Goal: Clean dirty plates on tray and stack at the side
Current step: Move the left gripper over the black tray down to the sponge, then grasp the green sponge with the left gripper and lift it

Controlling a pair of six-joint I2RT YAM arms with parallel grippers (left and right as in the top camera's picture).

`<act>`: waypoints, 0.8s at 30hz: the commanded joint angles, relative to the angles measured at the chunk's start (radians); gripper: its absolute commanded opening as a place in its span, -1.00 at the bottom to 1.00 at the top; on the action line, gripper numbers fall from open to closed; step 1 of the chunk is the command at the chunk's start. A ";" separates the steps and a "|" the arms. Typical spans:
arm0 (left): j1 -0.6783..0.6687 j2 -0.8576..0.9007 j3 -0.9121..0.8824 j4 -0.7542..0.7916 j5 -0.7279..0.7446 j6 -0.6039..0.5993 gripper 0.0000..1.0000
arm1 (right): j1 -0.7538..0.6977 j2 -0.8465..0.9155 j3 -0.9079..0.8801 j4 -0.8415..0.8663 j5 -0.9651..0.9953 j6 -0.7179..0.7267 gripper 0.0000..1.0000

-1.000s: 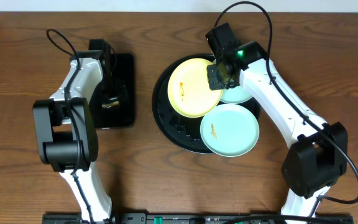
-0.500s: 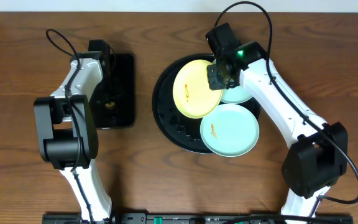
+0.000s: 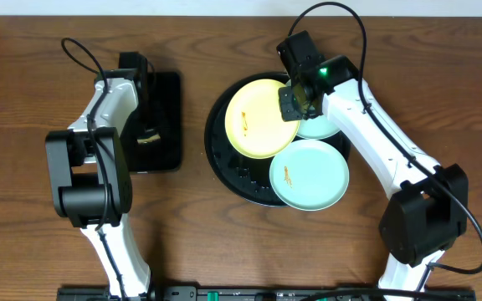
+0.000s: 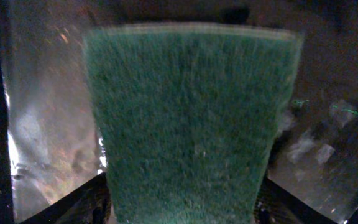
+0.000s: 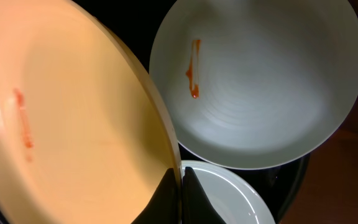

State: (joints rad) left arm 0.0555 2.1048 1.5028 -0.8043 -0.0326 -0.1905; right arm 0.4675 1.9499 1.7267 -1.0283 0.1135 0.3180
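My right gripper (image 3: 291, 104) is shut on the rim of the pale yellow plate (image 3: 260, 117), which it holds tilted over the round black tray (image 3: 223, 163). An orange smear marks that plate (image 5: 73, 124); my right gripper (image 5: 180, 171) pinches its edge. A mint plate (image 3: 309, 174) with an orange streak lies at the tray's front right (image 5: 260, 81). A second mint plate (image 3: 323, 127) lies partly under my right arm (image 5: 229, 199). My left gripper (image 3: 146, 125) is over the rectangular tray, its jaws open on both sides of a green sponge (image 4: 185, 124).
The rectangular black tray (image 3: 167, 100) lies left of the round tray, with wet glints on its floor (image 4: 42, 124). Brown wooden table (image 3: 199, 234) lies all around. A strip of table separates the two trays.
Half a second ago the yellow plate stood steeper; it is now back at a flatter tilt. The left jaws squeezed the sponge hard, then widened again.
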 commanded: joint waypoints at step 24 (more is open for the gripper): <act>0.026 0.008 -0.024 0.267 -0.002 -0.033 -0.29 | 0.018 -0.001 0.011 0.005 0.010 -0.009 -0.97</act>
State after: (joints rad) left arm 0.0822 2.1048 1.4940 -0.5316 -0.0334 -0.2138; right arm 0.4675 1.9499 1.7267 -1.0267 0.1135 0.3176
